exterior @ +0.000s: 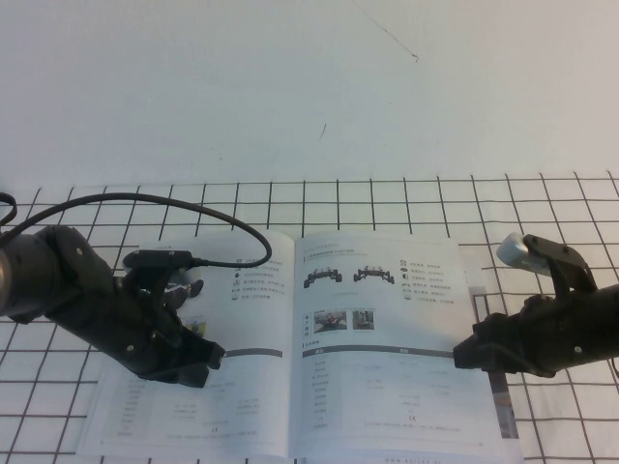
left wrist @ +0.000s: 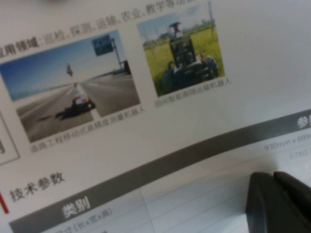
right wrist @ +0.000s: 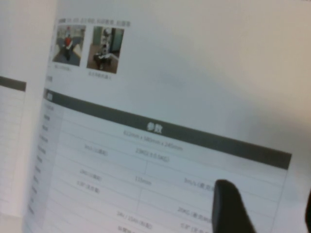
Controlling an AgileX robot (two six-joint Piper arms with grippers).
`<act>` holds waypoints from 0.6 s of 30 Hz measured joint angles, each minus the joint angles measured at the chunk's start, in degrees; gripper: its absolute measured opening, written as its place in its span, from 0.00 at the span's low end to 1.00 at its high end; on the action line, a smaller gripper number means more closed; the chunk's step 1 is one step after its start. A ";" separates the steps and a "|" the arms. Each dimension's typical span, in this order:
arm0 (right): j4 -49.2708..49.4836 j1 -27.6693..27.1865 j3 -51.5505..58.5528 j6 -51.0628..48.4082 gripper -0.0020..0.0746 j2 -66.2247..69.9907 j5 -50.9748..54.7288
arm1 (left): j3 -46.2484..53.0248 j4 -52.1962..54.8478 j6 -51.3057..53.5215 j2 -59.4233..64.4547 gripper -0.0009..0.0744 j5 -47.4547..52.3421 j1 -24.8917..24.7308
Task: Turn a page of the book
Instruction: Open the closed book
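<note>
The book (exterior: 300,348) lies open and flat on the black-and-white grid cloth (exterior: 406,198) over the table, in the lower middle of the high view. The page (exterior: 382,338) to be turned, the one with two small black vehicles side by side, fills the lower-right half of the spread, and it is still flat.

The left tool (exterior: 208,360) sits low on the facing page at the lower left; in the left wrist view its dark fingers (left wrist: 277,204) lie together against the paper, just under the grey bar (left wrist: 160,162), so it looks set to hold the book down. The right tool (exterior: 462,355) is at the outer edge of the page, right of centre in the high view. In the right wrist view one dark fingertip (right wrist: 228,206) hovers over the table rows and another sliver of black shows at the far right edge, so its fingers stand apart with nothing between them.

This reads as the approach step: the book is pinned and the page edge is not yet caught. The next move probably calls for the right tool to get a finger under that glossy edge, pinch only the top sheet, then lift and sweep it toward the spine while the left tool keeps the book from sliding.
</note>
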 joint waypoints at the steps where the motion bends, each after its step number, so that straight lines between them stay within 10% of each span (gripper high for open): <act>1: 0.14 0.00 0.00 -0.14 0.46 0.00 -0.14 | 0.00 0.00 0.00 0.00 0.01 0.00 0.00; 18: 1.76 0.00 -0.45 -2.34 0.46 2.45 -0.27 | 0.00 0.00 0.00 0.00 0.01 0.00 0.00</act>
